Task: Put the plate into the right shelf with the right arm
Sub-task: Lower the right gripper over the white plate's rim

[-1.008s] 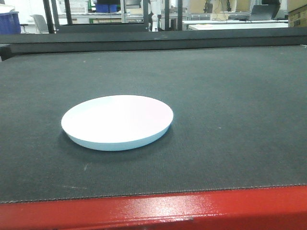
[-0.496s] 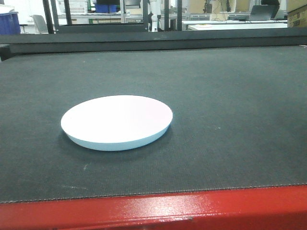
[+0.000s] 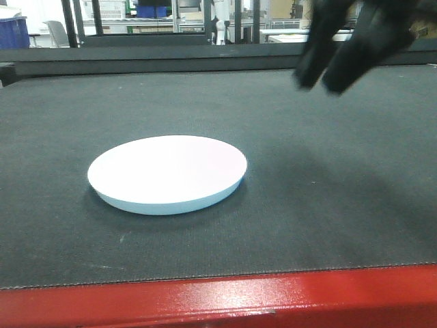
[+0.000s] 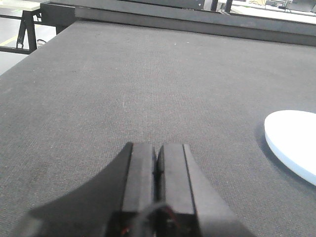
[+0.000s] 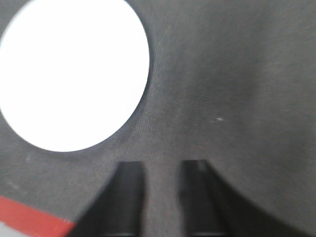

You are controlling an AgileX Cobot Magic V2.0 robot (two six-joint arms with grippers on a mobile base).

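Closest to the camera is the red edge [image 3: 218, 301] of the table. A dark mat [image 3: 341, 205] covers the rest of the top. The plate [image 3: 167, 174] lies flat on this mat, near the front and a little to the left of the middle. Nothing touches it. It is round, so it has no long side to line up with.

The left gripper [image 4: 157, 165] sits low over the mat. Its two fingers are pressed together with nothing between them. From there the plate is off to the right.

The right gripper [image 3: 319, 85] hangs in the air, farther back and to the right of the plate. It looks blurry. Its fingers [image 5: 129, 197] have a small gap between them and hold nothing. In the right wrist view the plate fills the top left corner, so it lies ahead and to the left of the fingers.

This is what matters most: I think the right gripper must go down and to the left to reach the rim. The rim is low and the plate lies flat, so getting a finger under it could be tricky.

Far at the back there are racks and a blue bin [image 3: 13, 31]. I cannot tell which one is the shelf for the plate.
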